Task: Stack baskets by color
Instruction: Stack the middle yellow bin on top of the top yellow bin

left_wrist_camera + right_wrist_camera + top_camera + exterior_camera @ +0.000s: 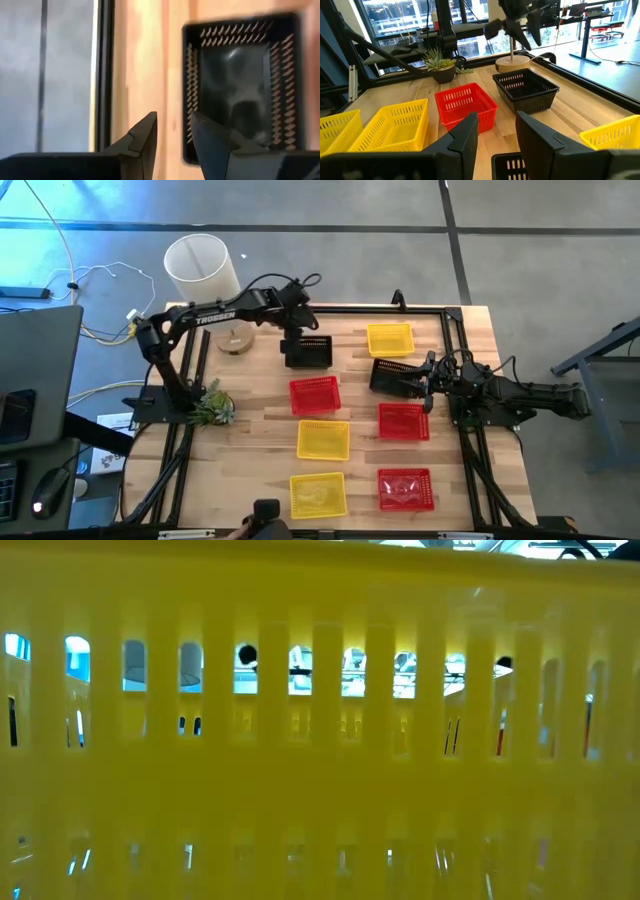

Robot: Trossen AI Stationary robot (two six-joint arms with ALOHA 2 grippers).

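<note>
Eight baskets rest flat on their bottoms on the wooden table. Black ones sit at the far centre (308, 352) and right of centre (395, 377). Red ones (315, 395) (404, 421) (406, 489) and yellow ones (390, 338) (324, 439) (318, 494) lie singly around them. My left gripper (175, 145) hangs open over the left rim of the far black basket (245, 85), clear of it in the right wrist view. My right gripper (497, 135) waits open at the right, over the other black basket (512, 167).
A white cylinder lamp (205, 265) stands at the far left corner. Its round wooden base (237, 340) and a potted succulent (212, 405) stand at the left. Black frame rails (455, 360) edge the table. A yellow basket wall (320, 740) fills the low view.
</note>
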